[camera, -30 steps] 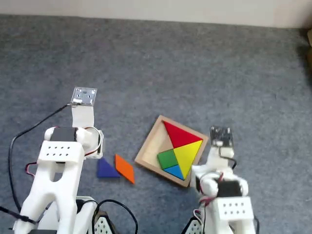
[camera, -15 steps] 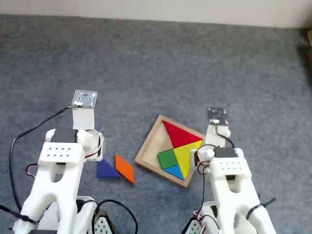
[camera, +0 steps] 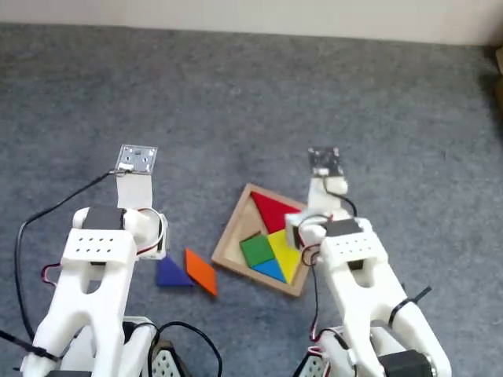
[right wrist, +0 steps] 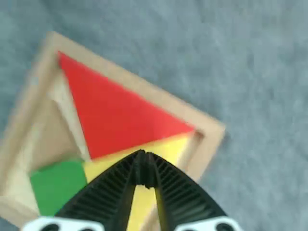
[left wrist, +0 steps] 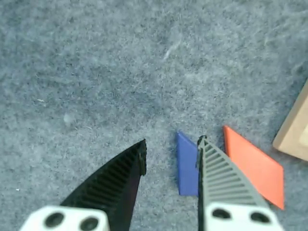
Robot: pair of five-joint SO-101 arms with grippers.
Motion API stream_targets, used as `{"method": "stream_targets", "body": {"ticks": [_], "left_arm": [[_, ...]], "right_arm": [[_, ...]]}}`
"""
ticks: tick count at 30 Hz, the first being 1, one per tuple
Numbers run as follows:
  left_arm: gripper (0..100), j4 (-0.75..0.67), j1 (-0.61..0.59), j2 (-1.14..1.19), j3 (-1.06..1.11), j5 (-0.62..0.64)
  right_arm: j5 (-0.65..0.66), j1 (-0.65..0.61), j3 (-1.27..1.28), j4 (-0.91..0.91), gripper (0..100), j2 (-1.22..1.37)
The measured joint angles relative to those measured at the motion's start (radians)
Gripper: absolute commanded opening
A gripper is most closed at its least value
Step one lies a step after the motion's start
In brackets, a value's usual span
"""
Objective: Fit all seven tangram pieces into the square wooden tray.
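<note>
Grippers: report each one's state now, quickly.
Left gripper: open, holding nothing.
Right gripper: closed, holding nothing.

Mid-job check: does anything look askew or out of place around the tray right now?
The square wooden tray sits turned cornerwise to the arms, with bare wood showing inside its left half. The blue triangle piece and the orange parallelogram piece lie outside it on the grey carpet, to its left in the high view. Nothing looks damaged.

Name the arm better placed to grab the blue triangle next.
Left. The left end effector hangs open just over the blue triangle, while the right end effector sits shut above the tray, farther off.
</note>
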Motion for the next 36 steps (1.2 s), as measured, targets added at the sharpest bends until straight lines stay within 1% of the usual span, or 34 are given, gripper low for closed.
{"method": "stream_targets", "body": {"ticks": [2, 6, 8, 11, 13, 16, 21, 23, 26, 30, 32, 36], "left_arm": [[22, 0.006, 0.0, 0.0, -0.021, 0.0], [35, 0.072, 0.005, 0.0, -0.086, 0.0], [37, 0.117, 0.034, 0.0, -0.112, 0.002], [37, 0.16, 0.08, 0.0, -0.124, 0.0], [37, 0.169, 0.103, 0.0, -0.124, 0.0], [37, 0.175, 0.161, 0.0, -0.12, 0.0], [36, 0.175, 0.285, 0.0, -0.054, -0.002], [36, 0.173, 0.307, 0.0, -0.037, -0.034], [36, 0.175, 0.316, 0.0, -0.018, -0.074], [36, 0.167, 0.313, 0.0, -0.009, -0.087], [34, 0.157, 0.313, 0.0, -0.009, -0.109], [30, 0.153, 0.313, 0.0, -0.009, -0.273]], "right_arm": [[0.0, 0.002, -0.049, 0.021, 0.4, 0.0], [0.0, 0.0, -0.158, 0.167, 0.4, -0.035], [0.0, 0.014, -0.198, 0.242, 0.4, -0.094], [0.0, 0.035, -0.199, 0.315, 0.4, -0.198], [0.0, 0.046, -0.155, 0.333, 0.4, -0.273], [0.0, 0.054, -0.034, 0.338, 0.4, -0.382], [0.0, 0.068, 0.157, 0.338, 0.4, -0.566], [0.0, 0.081, 0.219, 0.338, 0.4, -0.64], [0.0, 0.1, 0.31, 0.338, 0.4, -0.752], [0.0, 0.115, 0.425, 0.338, 0.4, -0.884], [0.0, 0.138, 0.466, 0.338, 0.4, -0.941], [0.0, 0.192, 0.526, 0.338, 0.4, -1.045]]}}
